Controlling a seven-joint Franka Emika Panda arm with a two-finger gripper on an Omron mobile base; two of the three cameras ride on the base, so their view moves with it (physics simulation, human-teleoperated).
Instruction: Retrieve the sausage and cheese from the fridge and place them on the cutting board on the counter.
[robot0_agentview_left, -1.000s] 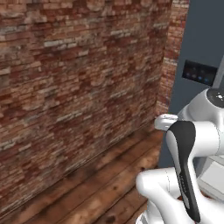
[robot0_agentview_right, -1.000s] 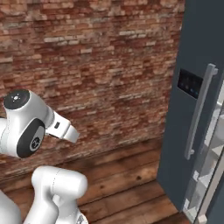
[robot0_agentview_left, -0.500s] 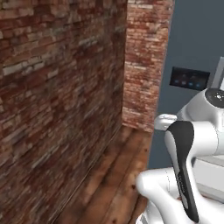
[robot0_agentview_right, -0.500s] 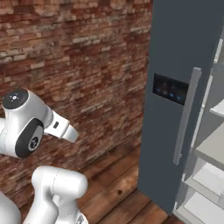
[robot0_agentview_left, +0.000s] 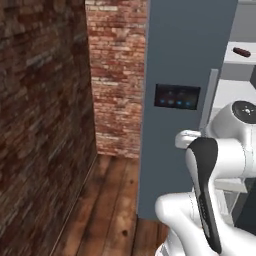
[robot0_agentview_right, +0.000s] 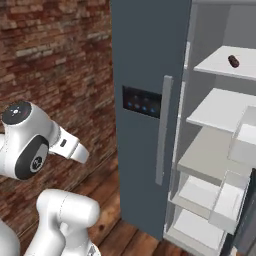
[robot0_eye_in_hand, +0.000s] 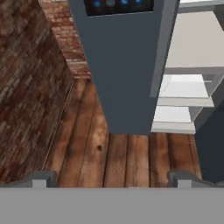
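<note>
Sausage (robot0_agentview_right: 233, 61) lies on an upper white shelf inside the fridge (robot0_agentview_right: 150, 65), whose right-hand door stands open while the left door, with its dark blue-lit panel (robot0_agentview_right: 142, 102) and long grey handle (robot0_agentview_right: 162, 130), is closed; in the left base view the sausage (robot0_agentview_left: 242, 52) shows as a small dark cylinder high on that shelf, well apart from the arm. Nothing of the task looks done: the sausage sits untouched, the cheese cannot be made out on any shelf, and neither the cutting board nor the bench is to be seen from here. The gripper (robot0_eye_in_hand: 111, 186) faces down toward the wooden floor (robot0_eye_in_hand: 109, 157) before the fridge, its fingertips (robot0_eye_in_hand: 43, 178) spread wide with nothing between them. By my reading, everything is left: reaching in, taking each item, and carrying both to the board
</note>
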